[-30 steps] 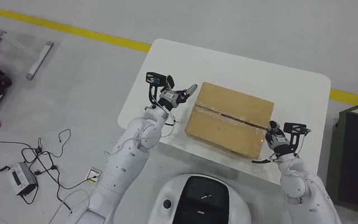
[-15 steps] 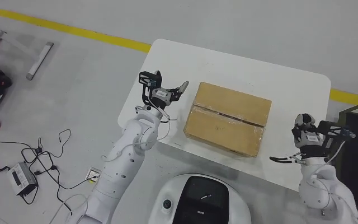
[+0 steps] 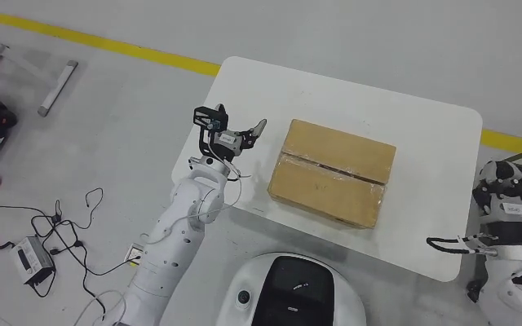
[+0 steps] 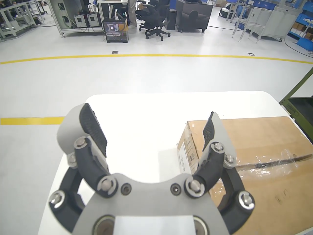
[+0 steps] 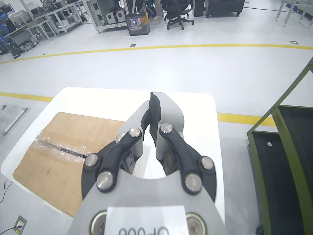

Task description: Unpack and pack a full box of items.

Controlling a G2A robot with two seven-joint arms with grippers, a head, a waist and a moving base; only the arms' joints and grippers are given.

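— On the white table (image 3: pixel 408 110), around its middle: a brown cardboard box (image 3: pixel 333 173), flaps shut, lying flat, somewhat nearer the edge on the robot's side than the far edge. Long sides roughly in line with the table's long edges, turned a little.

— Sealed?

— Taped along the centre seam with a clear tape strip (image 3: pixel 336 169), wrinkled in places. A printed label (image 4: pixel 186 153) on the end facing the table's left edge, and faint pen marks (image 5: pixel 51 171) on the top, toward the near edge.

— And the left gripper (image 4: pixel 149 123)?

— Above the left part of the table, between the left edge and the box, near the labelled end and not touching it. Held with fingers (image 4: pixel 93 125) spread wide apart, nothing between them.

— The right gripper (image 5: pixel 150 98)?

— Out by the table's right edge, toward the near right corner, well apart from the box. Held with ribbed pads (image 5: pixel 154 113) pressed together, gripping nothing.

— Anything around the table?

— A yellow floor line (image 3: pixel 122 47) beyond the far edge, a green-framed cart (image 5: pixel 281 167) off the right edge, loose cables (image 3: pixel 61 236) on the floor past the left edge, and a grey bar (image 3: pixel 57 88) lying near the line.
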